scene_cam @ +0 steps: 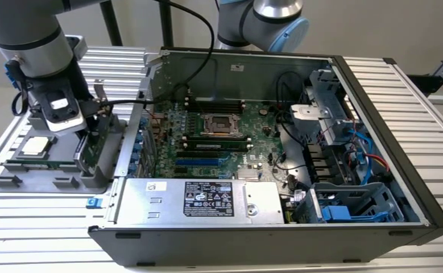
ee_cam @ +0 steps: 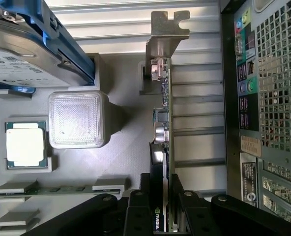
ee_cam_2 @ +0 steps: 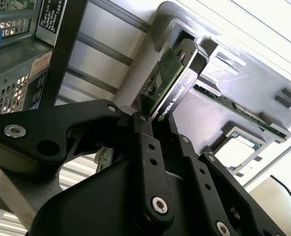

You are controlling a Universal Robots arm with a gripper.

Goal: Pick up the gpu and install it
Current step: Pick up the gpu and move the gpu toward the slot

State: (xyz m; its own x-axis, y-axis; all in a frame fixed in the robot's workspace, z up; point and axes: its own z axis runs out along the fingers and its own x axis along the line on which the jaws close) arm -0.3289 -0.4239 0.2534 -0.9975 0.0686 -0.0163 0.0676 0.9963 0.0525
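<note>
Your end effector (ee_cam: 164, 209) is down over the grey parts holder (scene_cam: 24, 183), which sits on the slatted surface (scene_cam: 39, 227) just beside the open computer case (scene_cam: 229, 68), on the exterior view's left. The gpu (ee_cam: 166, 132) stands on edge in its slot in that holder, silver bracket (ee_cam: 168, 32) at the far end from your arm and green board facing the case. In both wrist views you've got the black fingers (ee_cam_2: 144, 147) straddling the card, one against each face, closed in on the cooler end. It looks like a firm pinch on the gpu, and the card is not yet out of its slot. In the same holder you can see the processor chip (ee_cam: 26, 144) lying flat in its pocket, the memory stick (ee_cam: 62, 188) just beside it, and the blue-framed hard drive (ee_cam: 22, 49) further along. Inside the case the motherboard (scene_cam: 214, 142) lies exposed.
</note>
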